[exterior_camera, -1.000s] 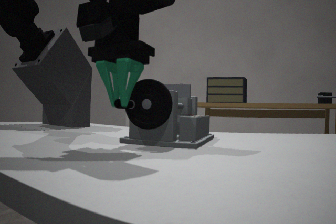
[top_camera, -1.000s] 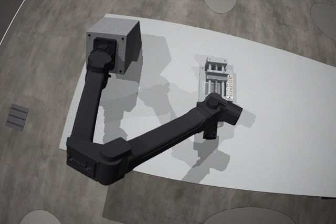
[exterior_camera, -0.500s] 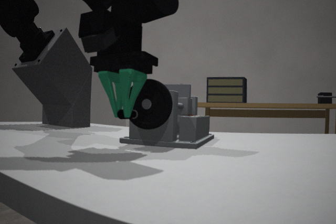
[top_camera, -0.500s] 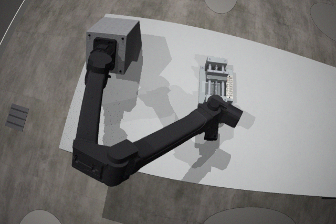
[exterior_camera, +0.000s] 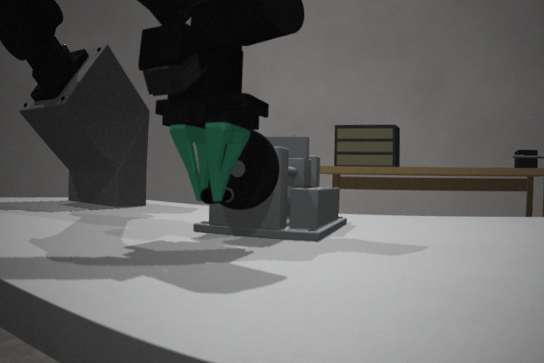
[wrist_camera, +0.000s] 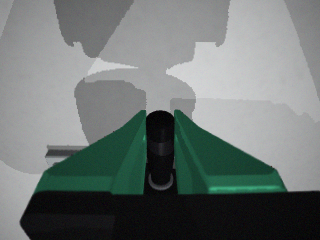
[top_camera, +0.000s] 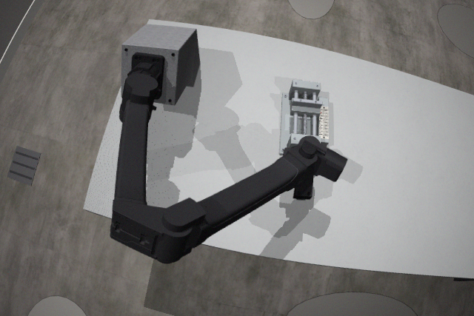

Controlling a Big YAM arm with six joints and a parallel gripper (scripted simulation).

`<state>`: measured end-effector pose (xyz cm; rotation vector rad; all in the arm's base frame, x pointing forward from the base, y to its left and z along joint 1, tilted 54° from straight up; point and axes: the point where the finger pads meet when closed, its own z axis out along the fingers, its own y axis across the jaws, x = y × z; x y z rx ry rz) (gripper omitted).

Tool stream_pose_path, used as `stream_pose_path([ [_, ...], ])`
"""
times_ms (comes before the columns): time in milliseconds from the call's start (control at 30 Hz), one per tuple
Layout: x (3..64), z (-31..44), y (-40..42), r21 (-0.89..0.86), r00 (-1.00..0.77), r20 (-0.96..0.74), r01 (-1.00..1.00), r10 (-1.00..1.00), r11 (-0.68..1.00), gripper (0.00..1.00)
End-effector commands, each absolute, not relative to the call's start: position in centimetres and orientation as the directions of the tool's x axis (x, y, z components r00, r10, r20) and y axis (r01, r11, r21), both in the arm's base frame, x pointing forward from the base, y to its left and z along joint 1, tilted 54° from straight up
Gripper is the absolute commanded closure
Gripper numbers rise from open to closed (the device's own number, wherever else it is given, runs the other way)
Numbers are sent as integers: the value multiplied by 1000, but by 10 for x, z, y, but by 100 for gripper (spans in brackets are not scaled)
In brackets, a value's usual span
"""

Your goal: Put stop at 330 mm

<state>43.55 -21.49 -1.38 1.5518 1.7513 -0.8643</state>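
The black handwheel (exterior_camera: 263, 166) stands upright at the near end of the stop device; the arm hides it in the top view. Its black crank handle (exterior_camera: 206, 195) (wrist_camera: 160, 125) sticks out low on the wheel's left side in the exterior view. My green-fingered gripper (exterior_camera: 213, 197) (wrist_camera: 160, 135) points down and is shut on this handle. The stop's carriage (top_camera: 306, 109) sits on two rods and a screw, nearer the far end block (top_camera: 305, 85). The pale scale (top_camera: 324, 123) lies along its right side; its numbers are too small to read.
The device's baseplate (top_camera: 284, 125) (exterior_camera: 259, 230) lies on the white table (top_camera: 390, 175) (exterior_camera: 395, 288). The arm's grey pedestal (top_camera: 161, 37) (exterior_camera: 110, 130) stands at the table's left end. A wooden bench (exterior_camera: 430, 171) with a drawer cabinet (exterior_camera: 366, 146) stands behind.
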Motion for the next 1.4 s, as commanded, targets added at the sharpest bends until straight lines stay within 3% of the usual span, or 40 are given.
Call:
stream_pose_path([
  [0, 439, -21, -225, -76, -102, -807, 995, 582, 70, 94],
  [1367, 489, -17, -193, -62, -111, -807, 993, 579, 105, 94],
])
